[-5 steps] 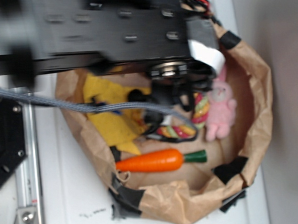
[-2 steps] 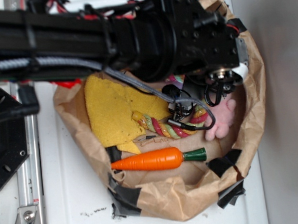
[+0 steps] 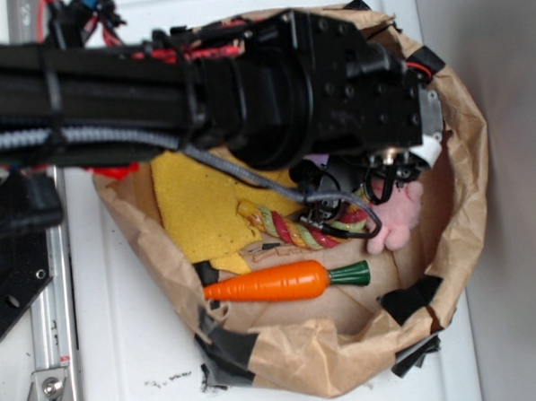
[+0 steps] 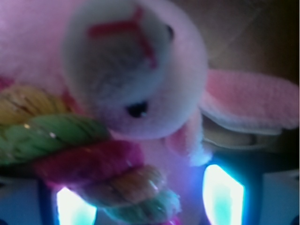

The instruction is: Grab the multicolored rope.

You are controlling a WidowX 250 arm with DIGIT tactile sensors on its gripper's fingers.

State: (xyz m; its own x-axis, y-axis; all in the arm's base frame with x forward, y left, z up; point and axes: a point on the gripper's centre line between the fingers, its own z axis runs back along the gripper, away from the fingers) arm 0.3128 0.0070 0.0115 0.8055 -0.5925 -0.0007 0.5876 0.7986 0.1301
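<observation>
One thick twisted multicolored rope [image 4: 89, 164] lies lengthwise across the gripper [image 3: 340, 210], just left of a pink plush bunny [image 4: 136, 70]; finger spread seemingly wide, unclear.

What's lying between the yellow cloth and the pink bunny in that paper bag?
The multicolored rope stretches from the yellow cloth toward the pink bunny, as the exterior view shows; the arm hides its far end.

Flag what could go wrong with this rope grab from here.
1. The pink plush bunny presses against the multicolored rope and fills the wrist view, so closing may catch the bunny too, or instead.
2. The gripper is hidden under the arm in the exterior view, so its alignment cannot be checked.
3. A loose black cable hangs over the rope and could snag.
</observation>
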